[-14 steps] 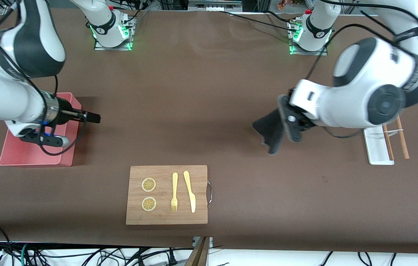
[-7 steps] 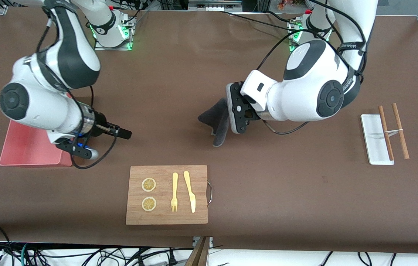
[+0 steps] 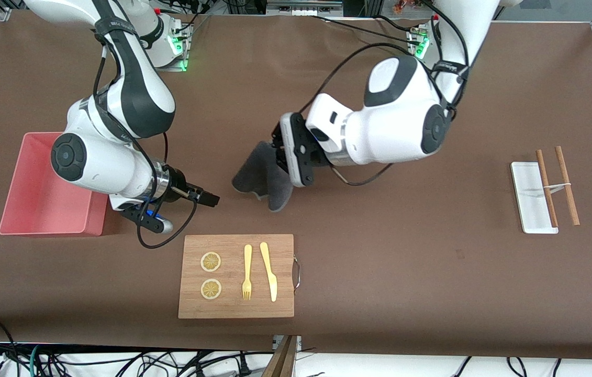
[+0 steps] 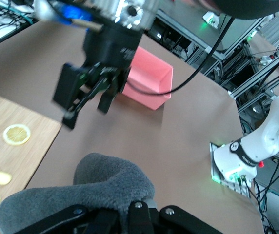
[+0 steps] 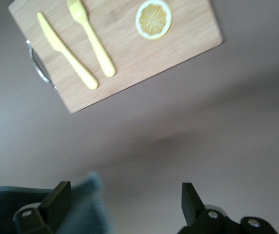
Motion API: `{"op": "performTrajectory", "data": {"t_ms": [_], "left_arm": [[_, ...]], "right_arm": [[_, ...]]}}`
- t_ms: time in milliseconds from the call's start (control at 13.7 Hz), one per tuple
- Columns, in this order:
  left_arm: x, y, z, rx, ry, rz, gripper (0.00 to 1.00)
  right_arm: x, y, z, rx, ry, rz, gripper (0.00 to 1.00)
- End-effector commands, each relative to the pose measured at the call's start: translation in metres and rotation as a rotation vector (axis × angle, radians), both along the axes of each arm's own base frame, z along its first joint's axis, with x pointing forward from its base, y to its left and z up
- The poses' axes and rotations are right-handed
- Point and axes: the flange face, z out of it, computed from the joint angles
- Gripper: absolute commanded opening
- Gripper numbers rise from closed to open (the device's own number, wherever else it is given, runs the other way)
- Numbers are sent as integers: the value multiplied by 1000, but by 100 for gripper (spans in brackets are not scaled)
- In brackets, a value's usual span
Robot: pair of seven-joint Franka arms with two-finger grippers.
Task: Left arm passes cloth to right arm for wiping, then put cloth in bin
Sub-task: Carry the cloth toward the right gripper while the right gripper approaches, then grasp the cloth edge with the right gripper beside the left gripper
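My left gripper (image 3: 281,166) is shut on the dark-grey cloth (image 3: 261,179) and holds it hanging over the middle of the table; in the left wrist view the cloth (image 4: 81,191) bulges over the black fingers (image 4: 140,217). My right gripper (image 3: 211,199) is open and empty, just short of the cloth, pointing at it; it also shows in the left wrist view (image 4: 87,97). In the right wrist view its jaws (image 5: 124,201) stand wide apart, with a cloth corner (image 5: 87,207) beside one finger. The pink bin (image 3: 44,229) stands at the right arm's end of the table.
A wooden cutting board (image 3: 236,276) with two lemon slices, a yellow fork and a yellow knife lies nearer to the front camera than both grippers; it shows in the right wrist view (image 5: 115,48). A white tray (image 3: 528,201) and chopsticks (image 3: 557,186) lie at the left arm's end.
My left arm has carried the cloth from the left arm's end toward the table's middle. My right gripper has moved from beside the bin toward the cloth.
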Motion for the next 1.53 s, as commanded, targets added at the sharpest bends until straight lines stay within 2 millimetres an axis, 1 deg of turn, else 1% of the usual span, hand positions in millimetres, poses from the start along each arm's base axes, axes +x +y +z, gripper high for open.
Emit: {"op": "performTrajectory", "data": {"t_ms": [0, 73, 291, 509, 655, 801, 1019, 1237, 1310, 1456], "left_arm": [[-7, -9, 2, -48, 8, 37, 0], [-7, -9, 2, -50, 9, 38, 0], [-6, -8, 4, -52, 8, 39, 0], [-7, -9, 4, -52, 8, 37, 0], [-6, -8, 4, -52, 8, 39, 0], [-6, -8, 4, -52, 8, 39, 0], [-6, -8, 4, -52, 9, 40, 0], [-6, -8, 3, -51, 10, 40, 0], [-5, -8, 3, -51, 10, 41, 0], [-5, -7, 3, -51, 10, 43, 0]], "right_arm": [[-1, 10, -2, 44, 44, -43, 100], [-2, 11, -4, 56, 57, -50, 100], [-12, 10, -26, 43, 107, -38, 100], [-21, 8, -32, 42, 182, -15, 100], [-31, 9, -40, 113, 249, -54, 100], [-35, 7, -40, 110, 271, -38, 100], [-34, -3, -41, 105, 273, -7, 100], [-32, -17, -45, 117, 282, 14, 100], [-34, -19, -51, 122, 296, 8, 100], [-46, -18, -55, 129, 297, 9, 100]]}}
